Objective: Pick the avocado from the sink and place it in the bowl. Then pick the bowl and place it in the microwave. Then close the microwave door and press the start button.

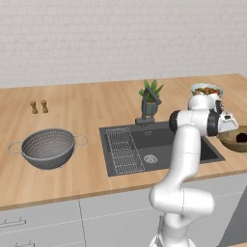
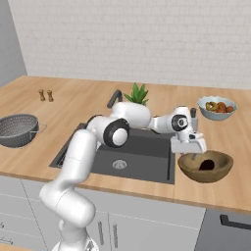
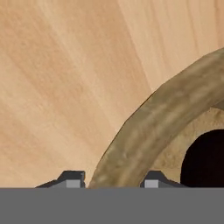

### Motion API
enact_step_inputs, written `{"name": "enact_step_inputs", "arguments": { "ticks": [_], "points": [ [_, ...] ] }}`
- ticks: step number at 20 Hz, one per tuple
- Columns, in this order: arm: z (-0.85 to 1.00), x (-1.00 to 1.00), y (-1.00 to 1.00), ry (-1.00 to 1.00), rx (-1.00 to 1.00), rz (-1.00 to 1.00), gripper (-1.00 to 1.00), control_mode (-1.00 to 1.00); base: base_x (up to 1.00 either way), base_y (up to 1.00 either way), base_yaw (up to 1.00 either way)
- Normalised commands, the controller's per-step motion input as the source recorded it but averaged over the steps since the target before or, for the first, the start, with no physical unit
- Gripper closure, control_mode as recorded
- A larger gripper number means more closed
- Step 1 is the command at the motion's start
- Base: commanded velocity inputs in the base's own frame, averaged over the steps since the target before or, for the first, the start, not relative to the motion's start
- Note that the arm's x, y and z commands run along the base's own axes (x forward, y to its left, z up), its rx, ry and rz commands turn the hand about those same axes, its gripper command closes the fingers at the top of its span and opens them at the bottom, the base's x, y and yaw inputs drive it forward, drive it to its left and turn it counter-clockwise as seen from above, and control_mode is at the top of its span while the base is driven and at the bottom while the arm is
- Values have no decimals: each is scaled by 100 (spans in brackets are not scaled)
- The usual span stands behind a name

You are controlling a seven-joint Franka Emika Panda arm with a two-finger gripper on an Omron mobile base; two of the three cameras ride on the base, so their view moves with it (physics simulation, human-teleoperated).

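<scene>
The light-brown wooden bowl [image 2: 206, 172] [image 1: 235, 144] stands on the counter just right of the dark grey sink [image 1: 161, 140] [image 2: 142, 152]. The dark avocado [image 2: 207, 165] [image 3: 205, 157] [image 1: 241, 138] lies inside it. My gripper [image 2: 192, 156] [image 1: 230, 128] [image 3: 111, 179] points down over the bowl's near left rim [image 3: 153, 118]. One fingertip is outside the rim and one inside, and the jaws are still open around it. The microwave, its door and the start button are out of view.
A steel colander [image 1: 48, 148] [image 2: 17, 130] sits left of the sink. A wire rack [image 1: 123, 150] lies in the basin, with the faucet [image 1: 144, 108] and a potted plant [image 1: 152, 99] behind. A pale fruit bowl [image 2: 217, 108] stands behind the wooden bowl. Two small shakers [image 1: 38, 107] are far left.
</scene>
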Motion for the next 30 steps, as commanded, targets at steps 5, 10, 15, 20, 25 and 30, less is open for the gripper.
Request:
{"name": "enact_step_inputs", "arguments": {
  "ticks": [5,10,15,20,25,30],
  "points": [
    [-1,-47,-2,-14,0,0,100,-100,0,0,0],
    [16,-45,0,-8,0,-4,100,-100,0,0,0],
    [89,-29,37,-1,-2,0,100,-100,0,0,0],
    [100,-18,60,0,0,0,100,-100,0,0,0],
    [86,-42,55,0,0,8,100,-100,0,0,0],
    [48,-53,40,-1,0,25,100,-100,0,0,0]
  ]
}}
